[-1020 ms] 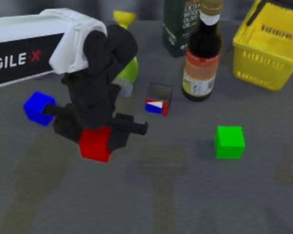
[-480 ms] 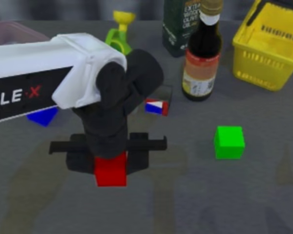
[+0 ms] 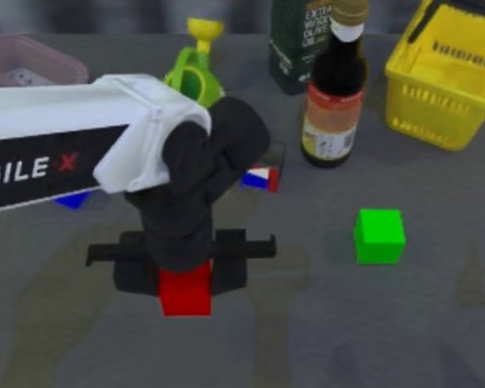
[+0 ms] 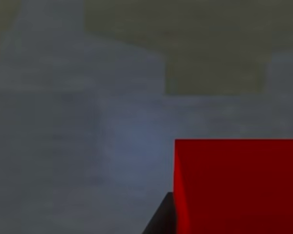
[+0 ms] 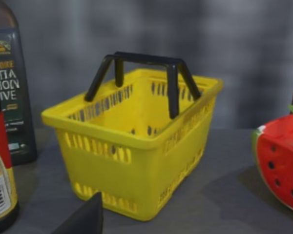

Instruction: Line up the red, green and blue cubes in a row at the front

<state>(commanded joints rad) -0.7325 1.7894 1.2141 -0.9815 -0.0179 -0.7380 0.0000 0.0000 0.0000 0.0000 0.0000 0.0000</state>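
Three cubes must end in a row along the tabletop's [image 3: 436, 339] front edge, and we judge none is placed yet. Our left claw [image 3: 185, 279] is clamped on the small bright red cube [image 3: 185, 292], holding it toward the front edge, left of centre; whether it touches the surface we cannot tell. In the left wrist view the red cube [image 4: 239, 185] fills one corner. The small bright green cube [image 3: 380, 235] sits untouched toward the right edge, behind the front strip. The small bright blue cube [image 3: 72, 199] peeks from under our left arm, near the left edge. Our right arm is parked out of the top view; whether its claw is open we cannot tell.
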